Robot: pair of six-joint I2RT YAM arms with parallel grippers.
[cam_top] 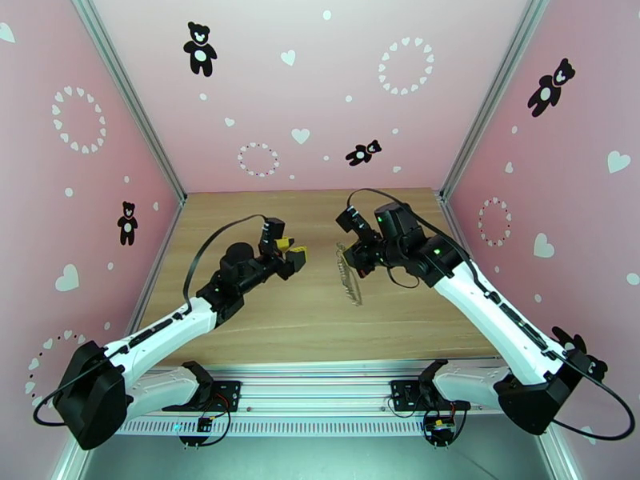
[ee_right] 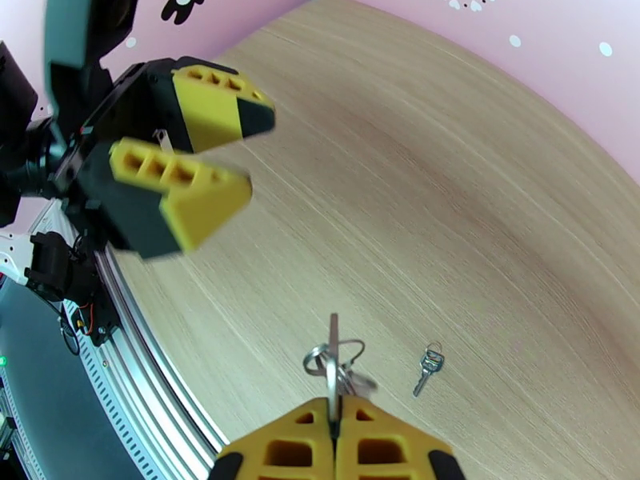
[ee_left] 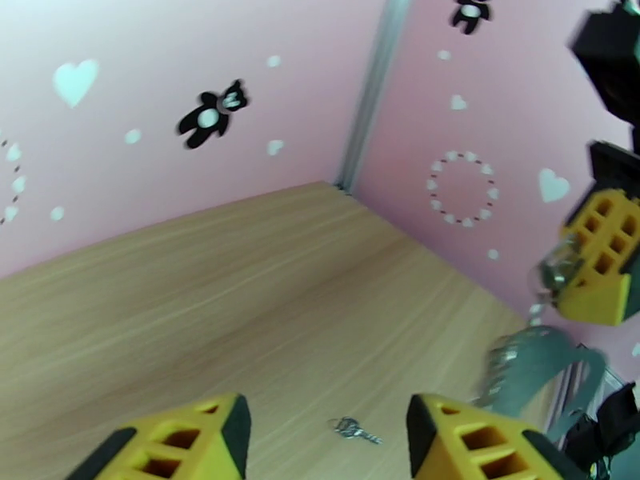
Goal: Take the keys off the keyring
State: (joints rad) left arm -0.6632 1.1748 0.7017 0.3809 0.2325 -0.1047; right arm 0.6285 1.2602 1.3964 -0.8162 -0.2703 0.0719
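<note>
Top external view: I see both arms reaching in over the bench (cam_top: 304, 330), their tips facing each other above its middle, well in from every edge. The left tool (cam_top: 293, 250) sits just left of centre. The right tool (cam_top: 358, 260) sits just right of it, and the two are near each other but apart.

The keyring (cam_top: 349, 280) hangs from the right tool as a thin pale strand. In this view its long axis runs from the tool's tips toward the near edge of the bench.

On the right wrist camera, the right tool's yellow fingers are pressed flat together on the keyring. A thin metal strip stands straight up out of the seam, with wire rings bunched around it. I cannot tell whether a key is among those rings.

A loose key (ee_right: 429, 370) lies flat on the bench just beside the held bundle and clear of it. Here its round head is toward the upper right and its shaft points lower left. Across from it, the left tool's jaws stand wide with nothing between them.

On the left wrist camera, that key lies on the wood just beyond the gap between the left tool's fingers, with its head to the left and its shaft to the right. The keyring held by the right tool is blurred there.
</note>
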